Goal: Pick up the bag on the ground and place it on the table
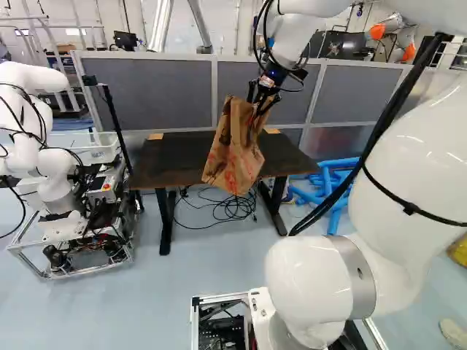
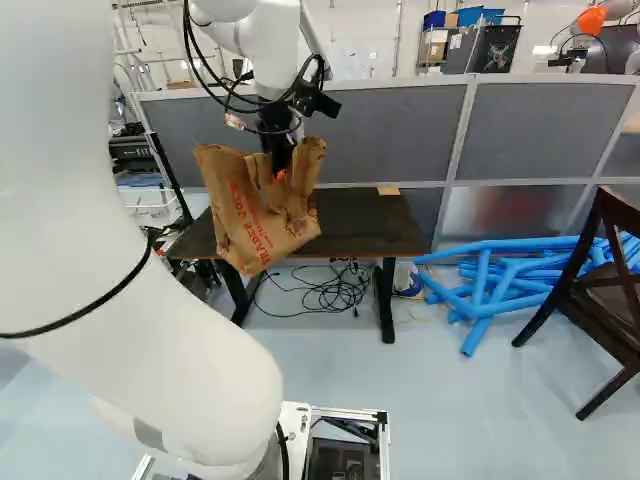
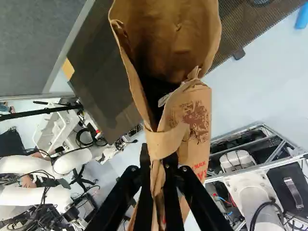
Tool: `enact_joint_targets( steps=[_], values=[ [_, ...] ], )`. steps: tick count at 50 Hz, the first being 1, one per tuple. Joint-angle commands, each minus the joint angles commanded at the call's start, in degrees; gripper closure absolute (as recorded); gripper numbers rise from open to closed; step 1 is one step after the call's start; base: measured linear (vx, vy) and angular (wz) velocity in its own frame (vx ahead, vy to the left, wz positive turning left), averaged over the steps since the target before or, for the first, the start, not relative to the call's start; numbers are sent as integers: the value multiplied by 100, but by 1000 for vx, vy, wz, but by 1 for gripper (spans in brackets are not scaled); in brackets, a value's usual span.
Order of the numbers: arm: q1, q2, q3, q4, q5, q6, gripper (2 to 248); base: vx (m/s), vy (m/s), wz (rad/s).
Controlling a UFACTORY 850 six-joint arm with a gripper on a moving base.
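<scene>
While fingers [image 2: 278, 158] clench brown paper bag [image 2: 250, 215] by rim, bag hangs in air, 11 o'clock in right base view. Chair [image 2: 615, 302] at 2 o'clock. Bench [image 2: 372, 228] beyond bag, 12 o'clock. Blue tubes [image 2: 484, 302] at 1 o'clock. Grey partition [image 2: 400, 125] behind bench.

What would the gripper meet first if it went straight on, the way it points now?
The brown bag held in the gripper leads, and would probably meet the near edge of the table first. The bag hides that line and depth is unclear; it might pass the edge toward the floor instead.
</scene>
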Motion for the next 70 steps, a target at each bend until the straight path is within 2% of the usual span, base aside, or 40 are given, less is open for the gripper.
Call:
enact_joint_targets(
  steps=[48, 70],
  values=[
    [0, 0, 0, 0, 0, 0, 229, 187, 0, -17],
    [0, 0, 0, 0, 0, 0, 229, 144, 17, 62]
  ],
)
